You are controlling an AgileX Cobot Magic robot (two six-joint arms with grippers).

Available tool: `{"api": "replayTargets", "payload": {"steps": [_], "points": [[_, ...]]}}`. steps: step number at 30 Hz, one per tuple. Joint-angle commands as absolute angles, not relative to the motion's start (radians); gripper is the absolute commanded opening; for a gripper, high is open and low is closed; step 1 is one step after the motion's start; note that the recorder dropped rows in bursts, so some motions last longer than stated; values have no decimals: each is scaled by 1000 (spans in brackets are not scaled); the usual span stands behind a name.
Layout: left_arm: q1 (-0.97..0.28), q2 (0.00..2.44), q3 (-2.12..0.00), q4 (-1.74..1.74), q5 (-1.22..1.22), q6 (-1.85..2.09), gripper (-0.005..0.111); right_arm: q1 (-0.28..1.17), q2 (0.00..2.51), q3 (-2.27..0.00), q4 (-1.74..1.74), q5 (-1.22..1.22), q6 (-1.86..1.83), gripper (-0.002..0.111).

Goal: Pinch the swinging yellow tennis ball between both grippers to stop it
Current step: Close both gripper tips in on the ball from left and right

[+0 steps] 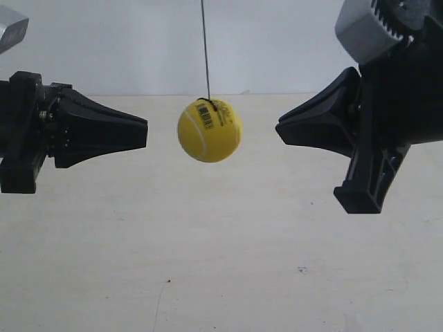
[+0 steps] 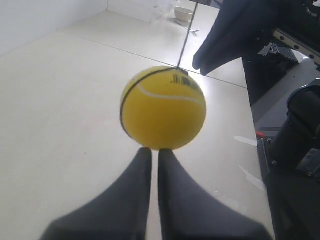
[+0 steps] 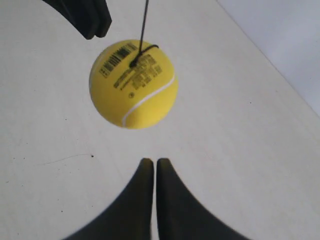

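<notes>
While the arm at the exterior view's left (image 1: pixel 83 131) is pointing inward, the yellow tennis ball (image 1: pixel 210 130) is hanging mid-air, with open gaps to it and to the arm at the exterior view's right (image 1: pixel 332 124). The left gripper (image 2: pixel 151 150) and right gripper (image 3: pixel 150 161) are showing fingers nearly together, empty, with the pale table (image 1: pixel 221 277) lying below.

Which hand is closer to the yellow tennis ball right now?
The left hand, narrowly: its tips look almost at the yellow tennis ball; the right hand sits opposite with a clear gap.
</notes>
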State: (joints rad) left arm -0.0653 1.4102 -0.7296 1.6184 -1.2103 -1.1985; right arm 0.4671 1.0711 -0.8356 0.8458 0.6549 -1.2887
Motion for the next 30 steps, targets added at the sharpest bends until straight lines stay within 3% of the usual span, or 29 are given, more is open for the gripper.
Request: {"api": "replayTargets", "payload": {"steps": [1, 30], "points": [[-71, 1414, -735, 1612, -1221, -1206, 5, 468, 1064, -841, 862, 660, -1302, 0], [-71, 1486, -735, 1561, -1221, -1157, 5, 468, 1139, -841, 1101, 669, -1540, 0]]}}
